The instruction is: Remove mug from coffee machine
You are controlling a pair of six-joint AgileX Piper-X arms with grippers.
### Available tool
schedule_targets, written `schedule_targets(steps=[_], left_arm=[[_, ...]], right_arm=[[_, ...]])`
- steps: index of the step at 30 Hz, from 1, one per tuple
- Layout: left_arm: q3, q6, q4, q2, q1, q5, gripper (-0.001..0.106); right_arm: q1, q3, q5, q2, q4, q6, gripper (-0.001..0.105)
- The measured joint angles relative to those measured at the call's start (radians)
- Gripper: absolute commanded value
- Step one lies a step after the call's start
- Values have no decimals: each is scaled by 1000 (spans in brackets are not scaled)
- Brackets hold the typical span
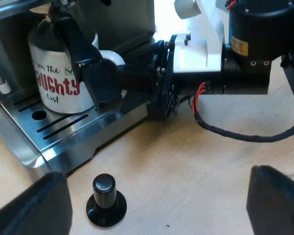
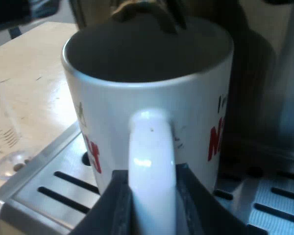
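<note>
1. A white ceramic mug with red lettering (image 2: 147,98) is stood upright on the slotted metal drip tray (image 1: 68,129) of the steel espresso machine (image 1: 125,19), close to the tray's outer edge.
2. The white handle (image 2: 151,142) of the mug is held by the right gripper (image 2: 151,176); its two black fingers are pressed against both sides of the handle.
3. The left gripper (image 1: 154,196) is held wide apart above the light wooden surface (image 1: 186,171), and nothing is kept between its fingers.
4. A tamper with a black knob (image 1: 105,200) is placed upright on the surface, near the corner of the drip tray but apart from it.
5. A clear measuring glass with printed marks (image 2: 5,137) is seen on the surface, just beside an edge of the tray.
</note>
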Motion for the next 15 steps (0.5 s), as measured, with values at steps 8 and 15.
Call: schedule_targets(steps=[8, 15], left_arm=[[0, 0, 0, 0, 0, 0, 87], [0, 0, 0, 0, 0, 0, 87]], right_arm=[[37, 0, 25, 0, 0, 0, 0], [76, 0, 91, 0, 0, 0, 0]])
